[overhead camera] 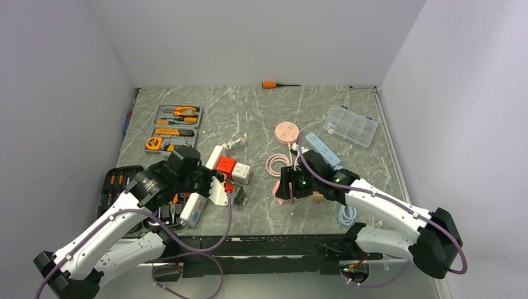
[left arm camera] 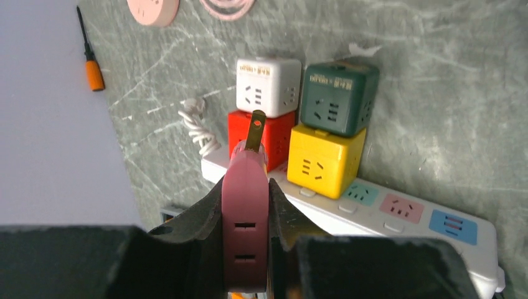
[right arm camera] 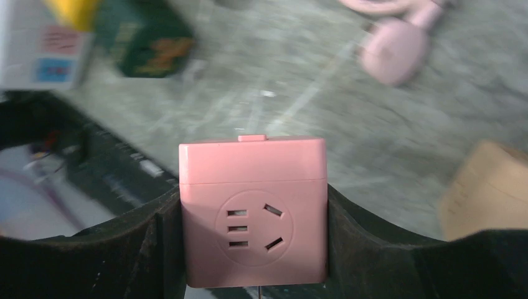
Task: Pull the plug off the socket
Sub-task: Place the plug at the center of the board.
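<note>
My left gripper (left arm camera: 246, 187) is shut on a flat dark-red plug (left arm camera: 246, 218), held well up in the air, off the socket (left arm camera: 398, 215). The plug's brass prong (left arm camera: 255, 131) is bare and points away from me, in no outlet. In the top view the plug (overhead camera: 228, 187) hangs beside the long white power strip (overhead camera: 193, 207) at the left gripper (overhead camera: 222, 184). My right gripper (right arm camera: 252, 208) is shut on the pink cube socket (right arm camera: 252, 212) and holds it over the table's middle (overhead camera: 284, 190).
Red (left arm camera: 277, 134), white (left arm camera: 268, 84), yellow (left arm camera: 324, 159) and green (left arm camera: 339, 96) cubes sit on the table beside the strip. Grey tool trays (overhead camera: 177, 116), a black tool case (overhead camera: 118, 184), an orange screwdriver (overhead camera: 271, 85), a pink disc (overhead camera: 287, 132), a light-blue strip (overhead camera: 322, 148) and a clear box (overhead camera: 351, 124) lie around.
</note>
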Available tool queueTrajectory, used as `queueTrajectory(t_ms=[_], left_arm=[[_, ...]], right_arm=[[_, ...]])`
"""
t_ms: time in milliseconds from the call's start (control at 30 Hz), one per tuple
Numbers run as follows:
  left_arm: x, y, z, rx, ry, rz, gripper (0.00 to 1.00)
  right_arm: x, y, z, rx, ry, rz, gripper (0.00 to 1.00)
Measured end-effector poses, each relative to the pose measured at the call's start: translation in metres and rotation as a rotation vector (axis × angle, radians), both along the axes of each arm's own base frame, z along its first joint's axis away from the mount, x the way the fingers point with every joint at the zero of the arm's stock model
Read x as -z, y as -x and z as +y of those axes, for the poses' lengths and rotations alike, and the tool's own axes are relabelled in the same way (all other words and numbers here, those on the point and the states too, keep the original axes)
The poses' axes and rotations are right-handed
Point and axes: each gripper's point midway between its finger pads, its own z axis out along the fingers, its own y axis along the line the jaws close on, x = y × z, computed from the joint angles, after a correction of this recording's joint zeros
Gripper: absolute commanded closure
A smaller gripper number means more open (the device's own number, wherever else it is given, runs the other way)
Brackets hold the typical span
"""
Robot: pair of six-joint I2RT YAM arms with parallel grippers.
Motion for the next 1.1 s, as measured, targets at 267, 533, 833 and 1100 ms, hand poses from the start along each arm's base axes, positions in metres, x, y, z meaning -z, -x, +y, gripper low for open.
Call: queueTrajectory(t_ms=[267,533,833,1100], left_arm=[[0.006,0.014,-0.03,0.093,0.016,0.084,1.0],[0.026,0.037,-0.075,0.24,0.011,0.116,1.0],[0.072,0.06,-0.135,0.372,-0.035,0.175,1.0],[0.109,0.076,-0.183,0.452,-0.154,0.216,1.0]], right_arm=[[0.067,-0.019,-0.057,0.305,0.258,0.069,1.0],[0.094,-0.04,-0.084,0.497,0.38,0.065,0.89],[0.088,-0.056,-0.094,0.566,0.428,0.018,0.0],[0.0,-0.099,-0.066,0.586,0.256,-0.121,0.0]])
